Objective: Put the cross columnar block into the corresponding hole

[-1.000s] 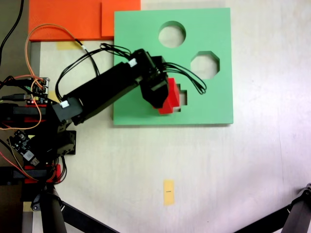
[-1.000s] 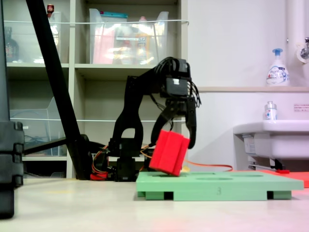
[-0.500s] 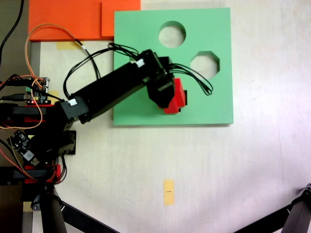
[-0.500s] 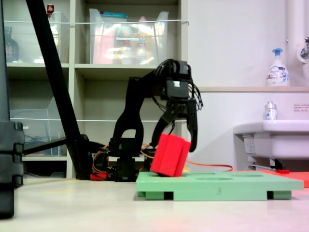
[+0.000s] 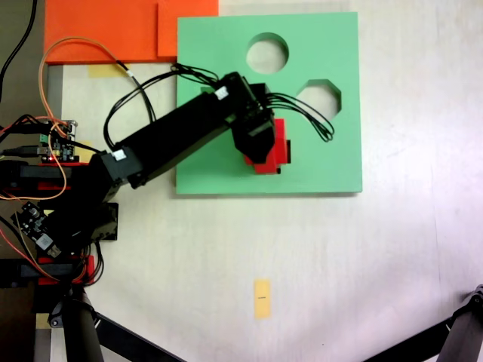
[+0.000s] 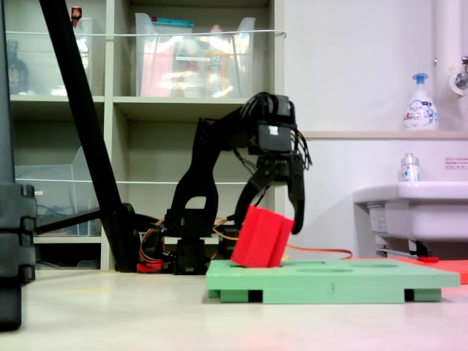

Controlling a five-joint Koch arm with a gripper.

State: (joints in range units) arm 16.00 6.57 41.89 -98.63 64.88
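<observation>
The red cross columnar block leans tilted on the green foam board, its lower end down at the board's surface. It covers the corresponding hole, so only thin dark slivers show at the block's edge in the first exterior view. My gripper comes down from above with its black fingers straddling the block's upper end, shut on it. The arm reaches in from the first exterior view's left.
A round cutout and an octagonal cutout lie in the board. Orange sheets sit at the top left, and circuit boards with wires at the left edge. A yellow tag lies on the table. Tripod legs cross the bottom corners.
The gripper has carried the block rightward over the plus-shaped cutout and lowered it. The block now sits lower and covers the cutout that showed beside it a second ago.
</observation>
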